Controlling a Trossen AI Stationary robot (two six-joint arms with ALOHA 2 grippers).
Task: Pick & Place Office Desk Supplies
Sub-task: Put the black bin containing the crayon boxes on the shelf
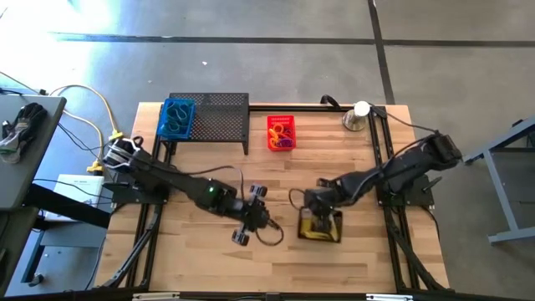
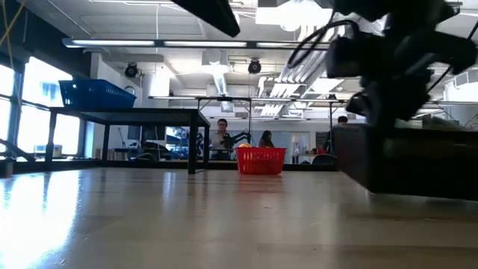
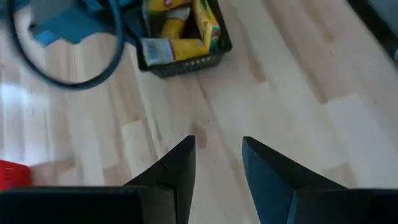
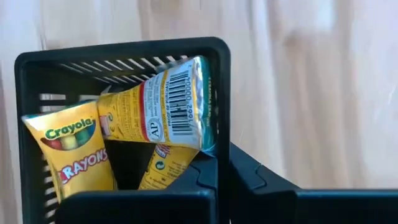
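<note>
Over the near middle of the worktop [image 1: 351, 267] my right hand [image 1: 318, 211] hangs just above a small black mesh basket [image 1: 322, 227]. From my right wrist I see that basket's rim [image 4: 118, 53] and three yellow crayon boxes [image 4: 165, 106] leaning against one another inside it, one showing a barcode, one [image 4: 74, 152] showing the word Crayons. One of my right fingers [image 4: 214, 177] sits at the basket's wall beside the boxes; whether this hand is clamped on the wall or loose I cannot tell.

My left hand [image 1: 251, 221] hovers well above bare wood just to the left of the basket, and its two dark fingers [image 3: 174, 171] stand apart with nothing between them. Past them my left wrist sees the same basket [image 3: 186, 59] with the yellow boxes [image 3: 180, 28] in it, and a dark cable [image 3: 93, 74] looping over the wood.

Farther back, a small red basket [image 1: 281, 132] stands on the worktop with coloured loops in it. To its left is the large black mesh shelf [image 1: 221, 113], and a blue basket [image 1: 176, 118] rests on the shelf's left part. At the back right corner stands a silver dome with a white ball [image 1: 358, 115].

Across the worktop at table height, the red basket [image 2: 261, 160] sits in the middle distance, and people sit in the room behind it.
</note>
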